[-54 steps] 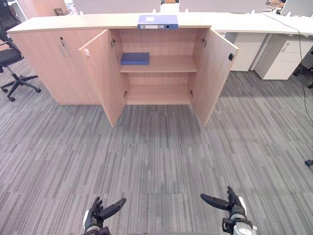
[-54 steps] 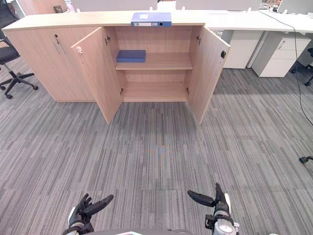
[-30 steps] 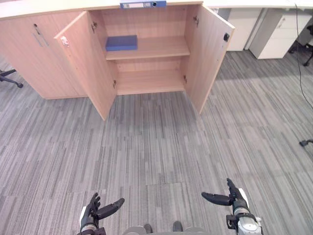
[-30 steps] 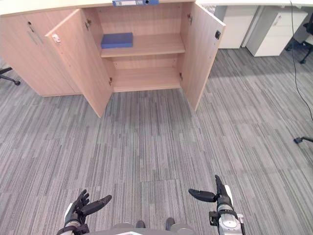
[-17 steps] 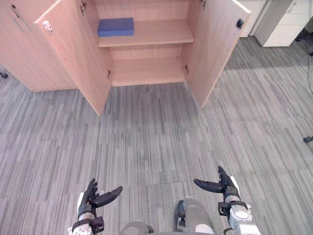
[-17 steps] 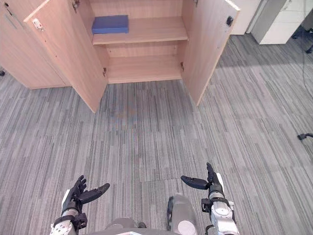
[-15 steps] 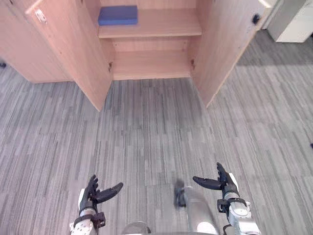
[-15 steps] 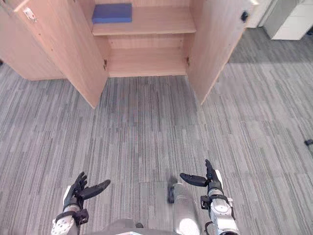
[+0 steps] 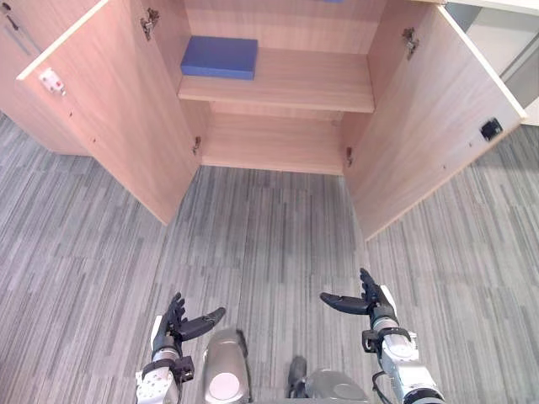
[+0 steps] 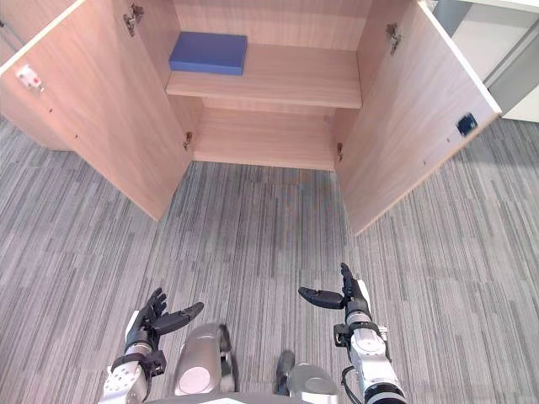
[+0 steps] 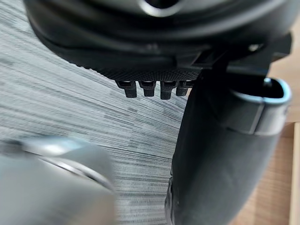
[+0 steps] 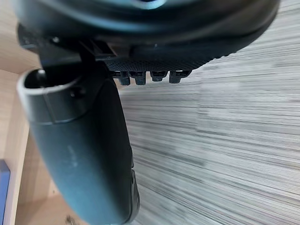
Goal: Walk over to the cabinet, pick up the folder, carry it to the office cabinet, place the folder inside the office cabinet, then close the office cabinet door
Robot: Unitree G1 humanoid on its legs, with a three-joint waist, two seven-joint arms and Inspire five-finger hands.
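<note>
The wooden office cabinet stands straight ahead with both doors swung open. A flat blue folder lies at the left end of its upper shelf, and the lower compartment holds nothing. My left hand and right hand hang low over the grey carpet, well short of the cabinet. Both are open with straight fingers and carry nothing. In the right wrist view my thumb stands free over the carpet, with a sliver of the blue folder at the edge.
The open left door and open right door jut out towards me on either side of the opening. A closed cabinet section continues to the left. A white drawer unit stands at the far right.
The camera has come much closer to the cabinet, whose top has passed out of view. Both hands stay open and low.
</note>
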